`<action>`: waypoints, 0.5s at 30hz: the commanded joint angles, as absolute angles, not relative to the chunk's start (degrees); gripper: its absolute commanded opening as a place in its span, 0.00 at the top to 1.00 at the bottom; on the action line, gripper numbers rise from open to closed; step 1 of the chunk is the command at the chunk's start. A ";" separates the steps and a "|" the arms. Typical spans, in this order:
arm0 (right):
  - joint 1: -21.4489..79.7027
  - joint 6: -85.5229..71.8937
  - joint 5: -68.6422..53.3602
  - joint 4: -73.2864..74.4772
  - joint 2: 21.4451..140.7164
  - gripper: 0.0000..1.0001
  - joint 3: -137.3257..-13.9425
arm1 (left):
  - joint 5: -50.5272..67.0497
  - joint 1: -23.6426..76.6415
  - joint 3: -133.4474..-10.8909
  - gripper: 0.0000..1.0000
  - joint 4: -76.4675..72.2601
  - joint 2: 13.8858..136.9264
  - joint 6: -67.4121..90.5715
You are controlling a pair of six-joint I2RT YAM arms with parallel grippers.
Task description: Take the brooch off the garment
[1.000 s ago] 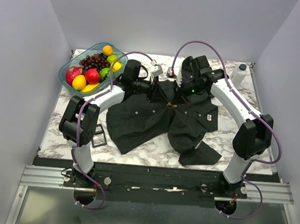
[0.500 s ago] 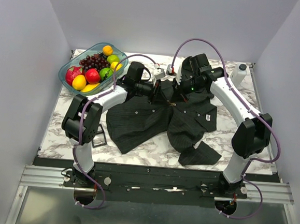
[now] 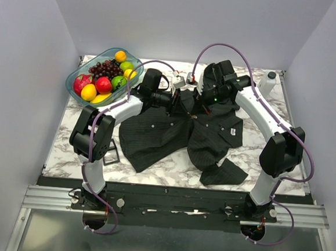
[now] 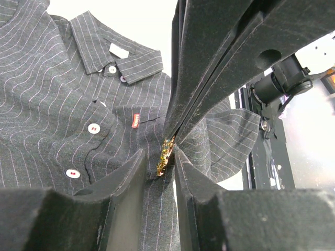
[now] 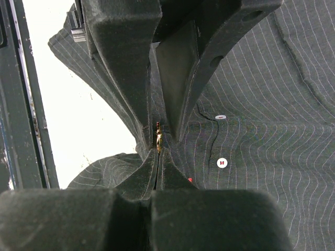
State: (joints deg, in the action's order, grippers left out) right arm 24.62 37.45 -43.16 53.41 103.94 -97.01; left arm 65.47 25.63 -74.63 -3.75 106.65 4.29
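Note:
The garment [image 3: 156, 133] is a black pinstriped shirt spread on the marble table, and it fills both wrist views [image 4: 52, 104] [image 5: 261, 130]. The brooch [image 4: 166, 156] is a small gold pin seen edge-on on a raised fold near the placket. Both grippers meet over this fold. My right gripper [image 5: 158, 152] is shut on the end of the brooch [image 5: 158, 138], right at its tips. My left gripper [image 4: 159, 157] faces it, jaws a narrow gap apart, straddling the fold and the brooch. In the top view the left gripper [image 3: 184, 105] and right gripper [image 3: 200, 105] leave the brooch in sight.
A glass bowl of fruit [image 3: 102, 77] stands at the back left. A black buckle frame [image 3: 110, 152] lies by the left arm. A white bottle [image 3: 268, 82] stands at the back right. The small grey-white boxes behind the shirt are parts of the grippers.
My left gripper is still at the fold by the right gripper. The shirt's collar area has bunched up a little. Nothing has moved in the last half second.

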 commanded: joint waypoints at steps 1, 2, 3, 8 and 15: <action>24.35 36.91 -44.12 52.65 104.33 1.00 -97.29 | 66.97 25.84 -76.64 0.63 -3.95 106.79 4.48; 24.43 37.00 -44.12 52.73 104.24 1.00 -97.29 | 66.89 25.84 -76.55 0.62 -4.04 106.70 4.57; 24.52 37.00 -44.12 52.65 104.24 0.99 -97.21 | 66.62 25.84 -76.47 0.59 -4.13 106.53 4.48; 24.43 36.74 -44.03 52.65 104.33 1.00 -97.21 | 66.18 25.84 -75.94 0.57 -4.48 106.26 4.66; 24.43 36.47 -43.86 52.29 104.41 0.99 -96.94 | 65.92 25.84 -75.85 0.71 -5.80 106.52 5.80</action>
State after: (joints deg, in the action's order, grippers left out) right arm 24.62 37.32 -43.13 53.39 103.94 -97.01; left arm 65.43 25.63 -75.16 -3.90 106.65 4.80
